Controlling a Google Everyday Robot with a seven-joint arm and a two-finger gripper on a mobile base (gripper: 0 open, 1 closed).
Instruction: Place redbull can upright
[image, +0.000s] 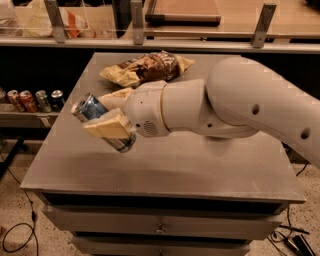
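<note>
The redbull can (93, 108) is a slim blue and silver can. It is tilted, with its silver top pointing up and to the left, and held above the left part of the grey table (165, 165). My gripper (109, 114) is shut on the can, with one cream finger (107, 128) across its front and the other behind it. The white arm reaches in from the right. The can's lower end pokes out below the front finger.
A crumpled chip bag (146, 67) lies at the table's far side. A row of small cans (30, 100) stands on a low shelf to the left. A counter with railing posts runs along the back. Drawers sit under the table.
</note>
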